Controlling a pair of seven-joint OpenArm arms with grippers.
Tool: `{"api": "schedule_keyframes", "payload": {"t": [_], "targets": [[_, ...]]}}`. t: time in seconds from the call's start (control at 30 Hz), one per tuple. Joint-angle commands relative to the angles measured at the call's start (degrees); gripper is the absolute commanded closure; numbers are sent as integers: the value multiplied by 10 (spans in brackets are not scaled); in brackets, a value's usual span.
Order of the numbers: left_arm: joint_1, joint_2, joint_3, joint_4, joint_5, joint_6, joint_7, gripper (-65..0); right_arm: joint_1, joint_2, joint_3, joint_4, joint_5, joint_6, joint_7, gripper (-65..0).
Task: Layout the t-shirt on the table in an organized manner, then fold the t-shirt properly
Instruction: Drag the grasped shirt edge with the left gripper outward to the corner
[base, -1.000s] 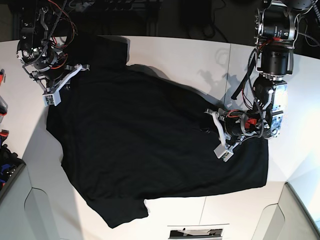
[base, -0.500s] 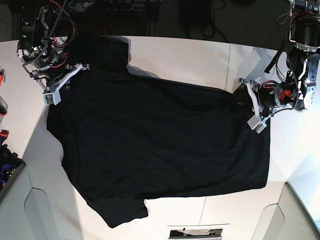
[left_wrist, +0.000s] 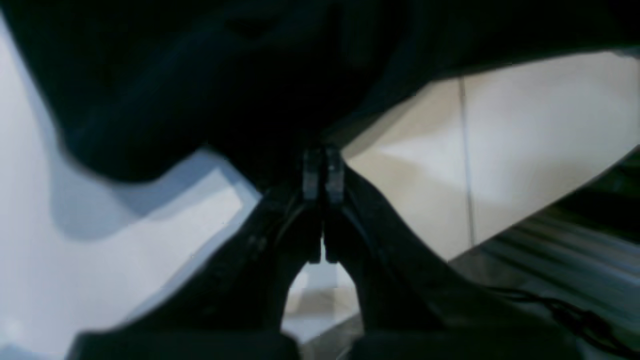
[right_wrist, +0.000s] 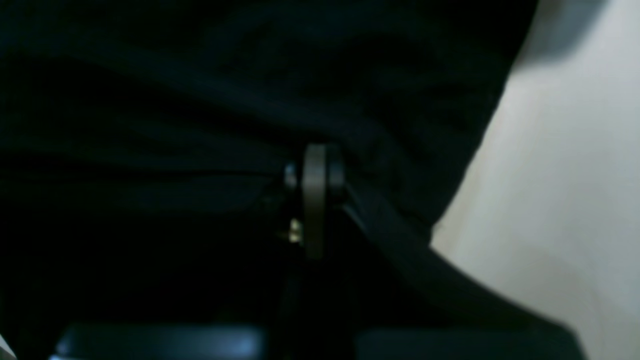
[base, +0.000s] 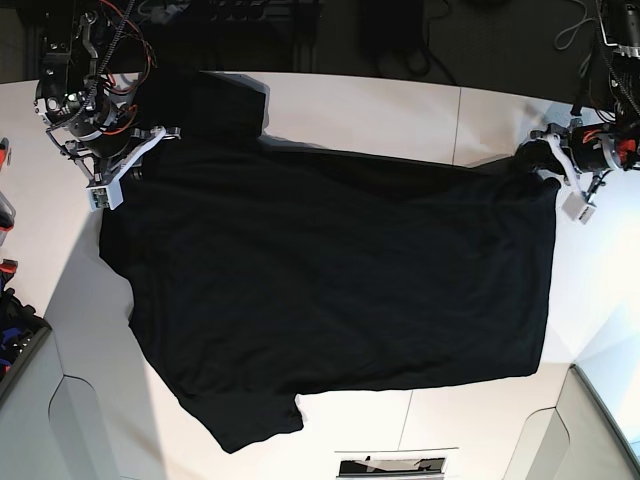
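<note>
The shirt (base: 340, 290) is lying nearly flat on the worktop (base: 400, 110), stretching between both grippers, left (base: 570, 185) and right (base: 115, 170), whose fingers are clamping its edge on each side, so the layout is looking almost done and all the folding is remaining.

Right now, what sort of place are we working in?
Probably a robotics lab bench: a white table holding only the t-shirt, cables and equipment along the dark far edge, and both arms mounted at the sides.

T-shirt (base: 330, 290) flat across the table (base: 400, 110), a gripper at each far corner: left gripper (base: 560, 165), right gripper (base: 118, 165)
</note>
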Motion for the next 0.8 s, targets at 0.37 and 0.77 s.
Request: {"api": "schedule_keyframes", "payload": {"t": [0.37,0.77], "targets": [[30,-13,-121,10,-60,-1,5,0,-2,3,1,1,-9,0,-8,0],[32,-8,-122,28,15,-1,-48,0,5,3,1,1,-9,1,-7,0]]}}
